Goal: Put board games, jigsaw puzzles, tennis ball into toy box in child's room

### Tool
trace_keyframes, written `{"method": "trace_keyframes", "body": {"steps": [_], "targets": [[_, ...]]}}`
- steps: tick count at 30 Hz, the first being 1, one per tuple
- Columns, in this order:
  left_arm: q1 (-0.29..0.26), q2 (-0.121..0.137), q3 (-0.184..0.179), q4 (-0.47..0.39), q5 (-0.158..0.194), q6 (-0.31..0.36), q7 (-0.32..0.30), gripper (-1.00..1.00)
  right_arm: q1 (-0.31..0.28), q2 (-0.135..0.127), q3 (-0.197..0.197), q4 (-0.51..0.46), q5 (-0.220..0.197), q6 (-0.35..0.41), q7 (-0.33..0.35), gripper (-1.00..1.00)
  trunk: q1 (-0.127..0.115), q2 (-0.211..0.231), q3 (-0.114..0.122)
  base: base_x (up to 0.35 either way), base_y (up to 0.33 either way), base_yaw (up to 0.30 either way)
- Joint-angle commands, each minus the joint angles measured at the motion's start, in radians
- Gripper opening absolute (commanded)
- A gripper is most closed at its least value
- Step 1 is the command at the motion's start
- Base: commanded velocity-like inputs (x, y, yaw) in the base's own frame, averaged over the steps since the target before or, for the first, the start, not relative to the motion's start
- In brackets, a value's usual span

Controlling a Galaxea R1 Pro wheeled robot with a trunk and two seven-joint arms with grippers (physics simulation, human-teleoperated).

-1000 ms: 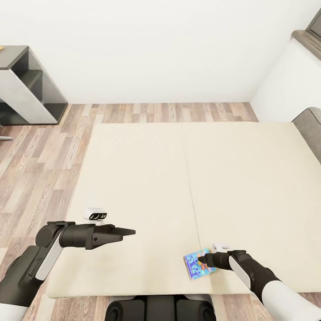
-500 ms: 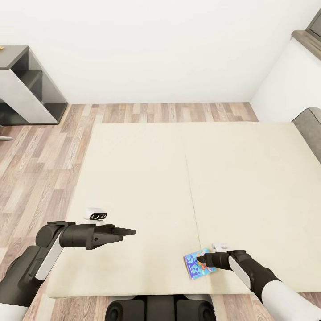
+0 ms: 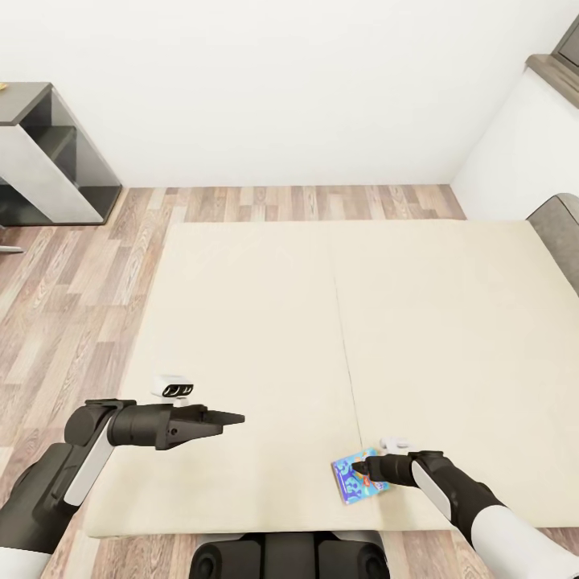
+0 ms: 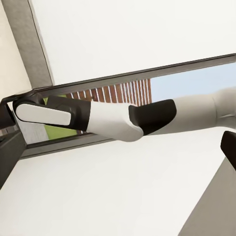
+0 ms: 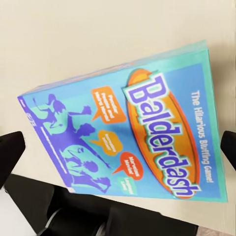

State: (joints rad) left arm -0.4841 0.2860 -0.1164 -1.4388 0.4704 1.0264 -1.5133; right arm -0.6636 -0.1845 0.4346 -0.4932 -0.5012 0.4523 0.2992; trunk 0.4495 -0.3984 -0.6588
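Observation:
A light-blue board game (image 3: 357, 478) printed "Balderdash" (image 5: 132, 132) lies flat on the cream bed (image 3: 338, 322), close to its near edge. My right gripper (image 3: 363, 467) is low over the box and open. Its dark fingers (image 5: 11, 150) stand wide apart at either side of the box, and I cannot tell whether they touch it. My left gripper (image 3: 232, 419) hovers over the bed's left part, open and holding nothing. The left wrist view looks across at my right arm (image 4: 128, 118).
A dark-grey desk with open shelves (image 3: 48, 153) stands at the back left on the wood floor (image 3: 72, 289). A grey padded piece (image 3: 559, 233) borders the bed's right side below a window ledge (image 3: 523, 137). My base (image 3: 289, 556) is against the bed's near edge.
My right gripper has crept a little further over the light-blue box. The left arm and the box have not moved.

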Motion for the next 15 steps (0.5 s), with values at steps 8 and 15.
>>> {"method": "trace_keyframes", "body": {"steps": [8, 15], "targets": [[-0.001, 0.001, -0.002, 0.000, 0.002, 0.010, -0.001, 1.00, -0.001, -0.004, 0.005, -0.001, -0.003, 0.003, 0.011, 1.00, 0.001, -0.002, -0.003, 0.000, 0.000, 0.000], [-0.001, 0.001, 0.001, 0.000, 0.002, 0.011, -0.002, 1.00, -0.002, -0.005, 0.004, -0.002, -0.003, 0.002, 0.012, 1.00, 0.001, -0.002, -0.011, 0.000, 0.000, 0.000]]}}
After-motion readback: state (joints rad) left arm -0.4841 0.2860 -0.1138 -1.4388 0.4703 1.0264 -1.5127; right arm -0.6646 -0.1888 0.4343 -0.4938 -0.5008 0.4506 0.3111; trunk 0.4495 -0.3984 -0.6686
